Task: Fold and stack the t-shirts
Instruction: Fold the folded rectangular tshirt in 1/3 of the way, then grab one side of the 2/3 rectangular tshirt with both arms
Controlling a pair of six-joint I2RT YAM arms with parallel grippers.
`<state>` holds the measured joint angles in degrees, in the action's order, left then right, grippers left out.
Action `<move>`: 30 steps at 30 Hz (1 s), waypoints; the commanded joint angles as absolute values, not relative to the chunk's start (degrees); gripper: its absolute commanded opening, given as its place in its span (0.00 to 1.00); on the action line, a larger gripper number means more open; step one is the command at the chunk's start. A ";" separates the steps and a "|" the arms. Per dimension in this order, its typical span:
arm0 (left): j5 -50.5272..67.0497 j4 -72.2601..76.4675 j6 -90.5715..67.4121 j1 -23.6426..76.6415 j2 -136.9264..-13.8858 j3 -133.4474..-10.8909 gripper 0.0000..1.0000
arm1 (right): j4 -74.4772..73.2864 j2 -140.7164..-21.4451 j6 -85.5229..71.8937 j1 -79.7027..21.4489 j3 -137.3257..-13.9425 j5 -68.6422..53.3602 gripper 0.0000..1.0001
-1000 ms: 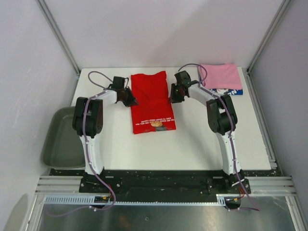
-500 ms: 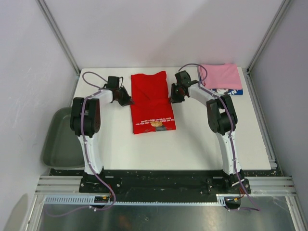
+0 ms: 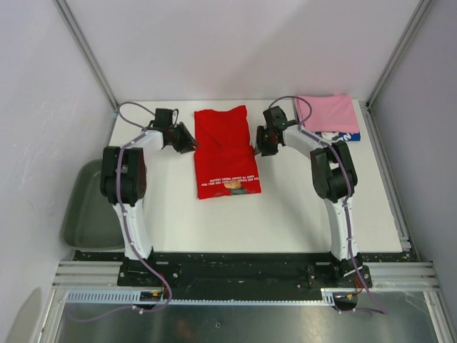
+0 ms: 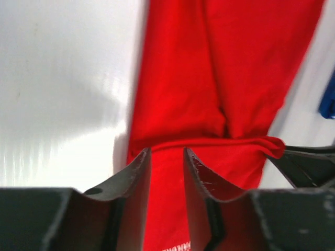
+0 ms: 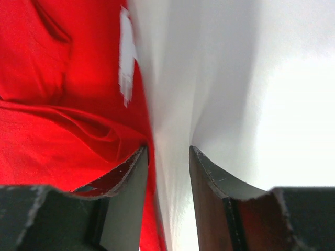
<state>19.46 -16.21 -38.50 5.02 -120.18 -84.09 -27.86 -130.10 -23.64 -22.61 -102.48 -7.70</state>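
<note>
Going by the top view, the red shirt (image 3: pixel 225 151) lies mid-table as a long strip, print at the near end. The pink shirt (image 3: pixel 327 113) sits on the blue one (image 3: pixel 348 136) in the far right corner. The left gripper (image 3: pixel 190 144) is at the strip's left edge and the right gripper (image 3: pixel 258 149) at its right edge. Both have their fingers a narrow gap apart, with nothing clearly pinched. My guess is the next fold is far end onto near end. I'd slide one finger under every layer at each edge, close both at the same level, then lift together so the strip doesn't skew.
</note>
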 commanded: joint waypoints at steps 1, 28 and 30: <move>21.47 -15.52 -38.04 5.51 -107.50 -81.07 0.39 | -30.35 -120.87 -23.97 -21.09 -97.54 -5.85 0.42; 11.42 -10.79 -43.71 18.78 -76.47 -37.66 0.25 | -20.71 -102.43 -32.00 -30.24 -66.00 -4.92 0.35; 11.45 -10.76 -43.69 18.73 -76.40 -37.36 0.24 | -19.88 -101.50 -32.65 -30.50 -64.01 -5.10 0.35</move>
